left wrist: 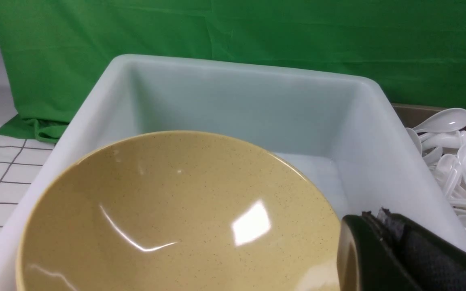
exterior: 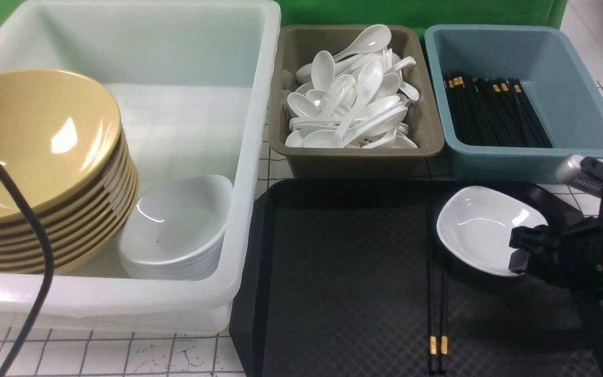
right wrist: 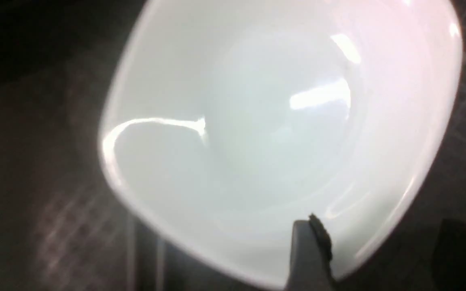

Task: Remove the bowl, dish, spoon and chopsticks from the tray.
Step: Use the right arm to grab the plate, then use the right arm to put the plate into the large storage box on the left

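The black tray [exterior: 343, 272] holds a white squarish dish [exterior: 477, 225] at its right side and a pair of black chopsticks [exterior: 436, 293] in front of it. My right gripper [exterior: 520, 250] is open at the dish's near right rim. In the right wrist view one finger [right wrist: 310, 254] is over the inside of the dish [right wrist: 273, 133] and the other is outside the rim. The yellow bowl [exterior: 34, 141] tops a stack in the white tub [exterior: 252, 157]. My left gripper [left wrist: 372, 216] is shut, empty, beside the bowl's [left wrist: 168, 218] rim. Several spoons [exterior: 351, 99] lie in the brown tub.
A stack of white dishes [exterior: 176, 235] sits in the white tub beside the bowls. The brown tub [exterior: 427, 141] and a blue tub [exterior: 584, 120] holding several black chopsticks stand behind the tray. A black cable [exterior: 34, 230] hangs at the left. Green cloth hangs behind.
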